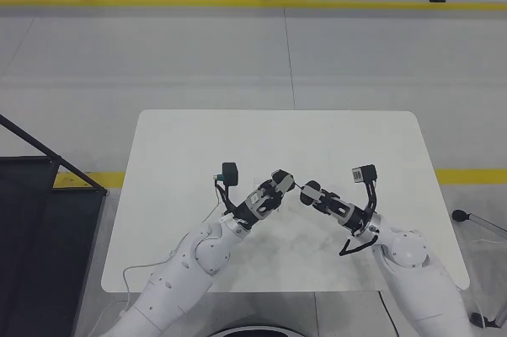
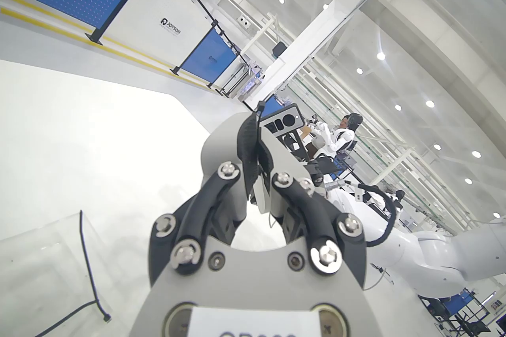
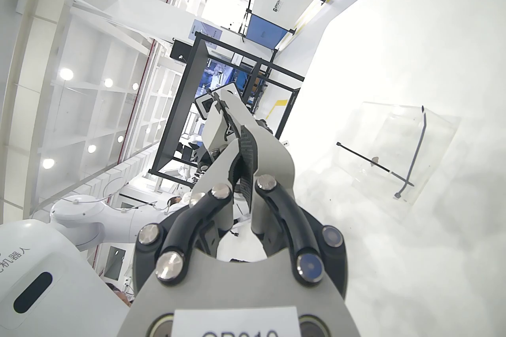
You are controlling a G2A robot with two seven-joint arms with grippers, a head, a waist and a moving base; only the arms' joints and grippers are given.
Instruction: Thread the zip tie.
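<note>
My two grippers meet tip to tip above the middle of the white table (image 1: 194, 152). The left gripper (image 1: 282, 179) (image 2: 255, 121) is shut on a black zip tie (image 2: 261, 106), whose small head pokes out past the fingertips. The right gripper (image 1: 309, 193) (image 3: 223, 97) faces it with its fingers pressed together on a thin dark strip, apparently the same tie's other end. A short black stretch of the zip tie (image 1: 296, 183) spans the gap between the two grippers. Most of the strap is hidden between the pads.
A clear plastic tray (image 2: 39, 243) (image 3: 435, 125) lies flat on the table near the arms, holding spare black zip ties (image 2: 89, 267) (image 3: 371, 160). A dark framed panel (image 1: 26, 219) stands off the table's left side.
</note>
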